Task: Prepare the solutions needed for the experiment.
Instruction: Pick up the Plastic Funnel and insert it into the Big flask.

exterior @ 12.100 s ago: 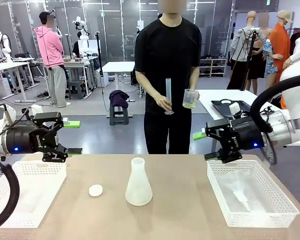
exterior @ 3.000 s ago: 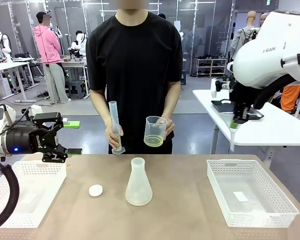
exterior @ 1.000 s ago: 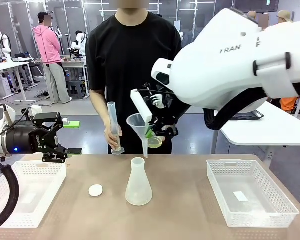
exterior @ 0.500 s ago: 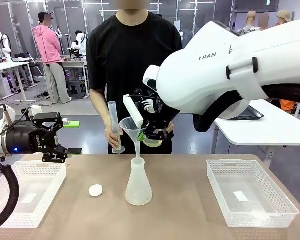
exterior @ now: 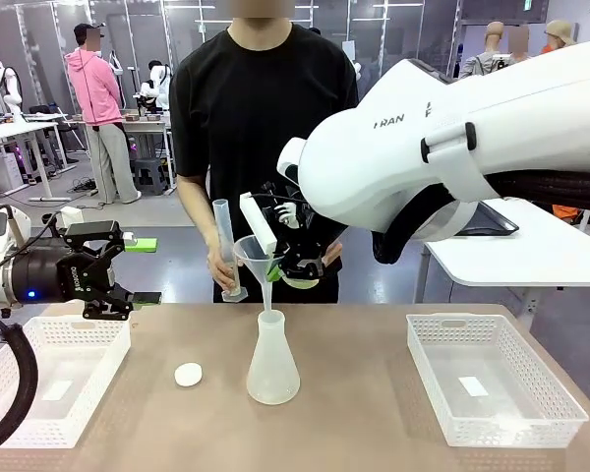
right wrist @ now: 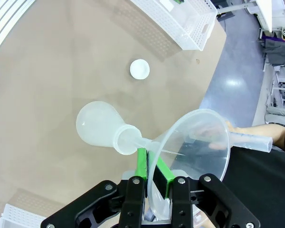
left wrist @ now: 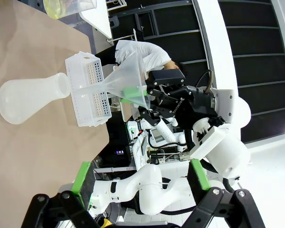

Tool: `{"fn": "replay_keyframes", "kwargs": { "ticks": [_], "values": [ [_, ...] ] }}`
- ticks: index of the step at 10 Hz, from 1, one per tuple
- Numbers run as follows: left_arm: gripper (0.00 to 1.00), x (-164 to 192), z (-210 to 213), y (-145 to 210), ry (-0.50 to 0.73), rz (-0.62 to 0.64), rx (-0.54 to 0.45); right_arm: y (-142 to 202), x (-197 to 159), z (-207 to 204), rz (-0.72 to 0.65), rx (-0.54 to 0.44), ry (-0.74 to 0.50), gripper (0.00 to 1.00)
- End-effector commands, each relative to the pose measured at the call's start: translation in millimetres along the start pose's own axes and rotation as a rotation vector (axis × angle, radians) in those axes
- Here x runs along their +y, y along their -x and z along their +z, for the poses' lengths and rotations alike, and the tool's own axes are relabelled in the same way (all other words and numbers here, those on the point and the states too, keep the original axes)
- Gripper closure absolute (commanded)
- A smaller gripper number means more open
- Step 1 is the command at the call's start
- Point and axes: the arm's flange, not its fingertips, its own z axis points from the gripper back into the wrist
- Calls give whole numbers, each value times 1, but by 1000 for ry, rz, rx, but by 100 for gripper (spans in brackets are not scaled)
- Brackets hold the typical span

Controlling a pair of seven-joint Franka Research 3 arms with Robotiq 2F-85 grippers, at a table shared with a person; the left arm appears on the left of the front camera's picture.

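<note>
stopper (exterior: 188,374) beside flask (exterior: 272,359) | right end effector (right wrist: 152,170) clamps funnel (exterior: 256,252) (spout at flask mouth) | left end effector (exterior: 119,272) wide open

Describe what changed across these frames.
The right gripper, shut on the funnel taken from the right basket, swung left and lowered its stem to the mouth of the flask. The person stepped up to the table. The left gripper, flask and stopper stayed put.

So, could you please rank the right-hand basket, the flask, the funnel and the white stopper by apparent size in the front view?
Largest to smallest:
right-hand basket
flask
funnel, which looks only slightly smaller than the flask
white stopper
</note>
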Motion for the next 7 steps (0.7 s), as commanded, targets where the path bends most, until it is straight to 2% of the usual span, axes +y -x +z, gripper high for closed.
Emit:
{"fn": "replay_keyframes", "kwargs": {
  "ticks": [1,7],
  "values": [
    [0,-1,2,0,-1,-5,-3,8,-3,-8,11,-29,18,93],
    [0,-1,2,0,-1,-5,-3,20,-1,-22,-2,-35,11,93]
  ]
}}
